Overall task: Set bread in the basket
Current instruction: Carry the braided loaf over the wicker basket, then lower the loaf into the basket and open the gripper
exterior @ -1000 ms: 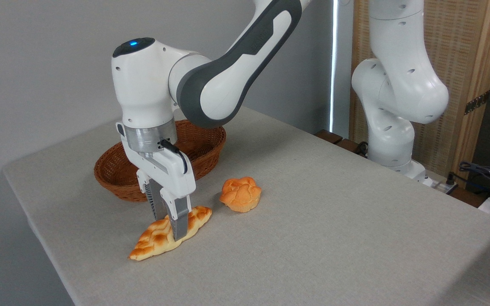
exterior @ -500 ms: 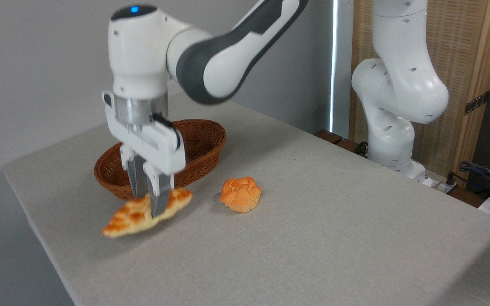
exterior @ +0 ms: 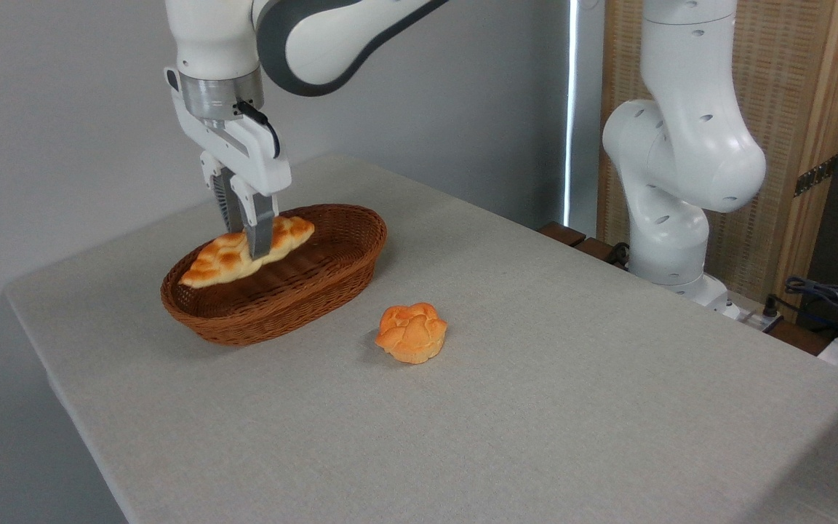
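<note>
A Franka Panda arm's pincer [exterior: 248, 244] hangs fingers-down over the oval wicker basket [exterior: 317, 287], clamped across the middle of a braided loaf [exterior: 224, 256]. The loaf is pale gold with browned ridges. It is held in the air above the basket's hollow, one pointed end slanting down to the pincer's left toward the near-left rim, the other end poking out to its right. Whether the low tip touches the weave cannot be told from this angle. The basket sits directly beneath the pincer on a grey cloth-covered table [exterior: 535, 407]. Below and to the right of the pincer, apart from the basket, a small round orange bun [exterior: 412, 333] lies on the cloth. A second white robot arm [exterior: 673, 218] stands far to the right, beyond the table's edge.
</note>
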